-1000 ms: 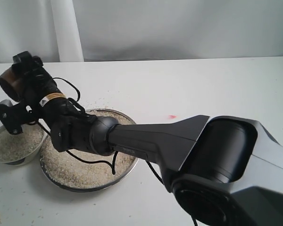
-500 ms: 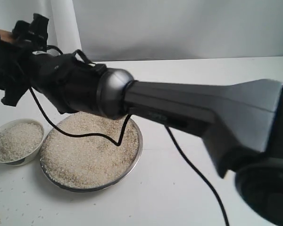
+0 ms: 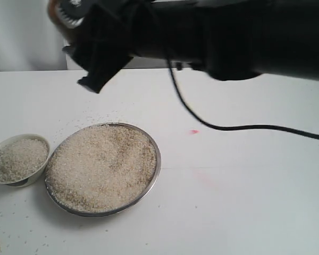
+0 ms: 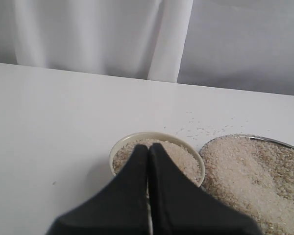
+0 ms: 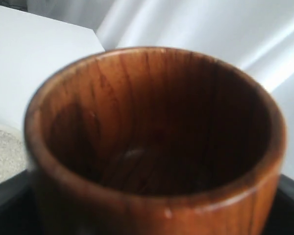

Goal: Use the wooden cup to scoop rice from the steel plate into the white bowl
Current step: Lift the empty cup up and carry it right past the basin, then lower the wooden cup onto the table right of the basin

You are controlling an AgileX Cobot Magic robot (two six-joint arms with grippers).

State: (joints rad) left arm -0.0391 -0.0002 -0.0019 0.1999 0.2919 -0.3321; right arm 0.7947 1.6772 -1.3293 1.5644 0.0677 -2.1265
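The steel plate (image 3: 155,159) lies left of centre, heaped with rice (image 3: 101,167). To its left, almost touching, the white bowl (image 3: 42,143) also holds rice. My right gripper (image 3: 69,24) hangs blurred high above them at the top left, shut on the wooden cup (image 3: 53,8). In the right wrist view the cup (image 5: 152,122) fills the picture, mouth toward the camera and empty inside. My left gripper (image 4: 148,147) is shut and empty, its tips in front of the bowl (image 4: 118,149), with the plate (image 4: 284,143) beside it. The left gripper does not show in the exterior view.
Loose grains are scattered behind the plate (image 3: 98,114) and near the table's front left (image 3: 10,239). A small red mark (image 3: 194,131) sits right of the plate. A black cable (image 3: 244,127) hangs from the right arm over the table. White curtains close the back.
My right arm has risen from low over the bowl to high above the table and swung rightward with the cup. The bowl and plate now show fully.
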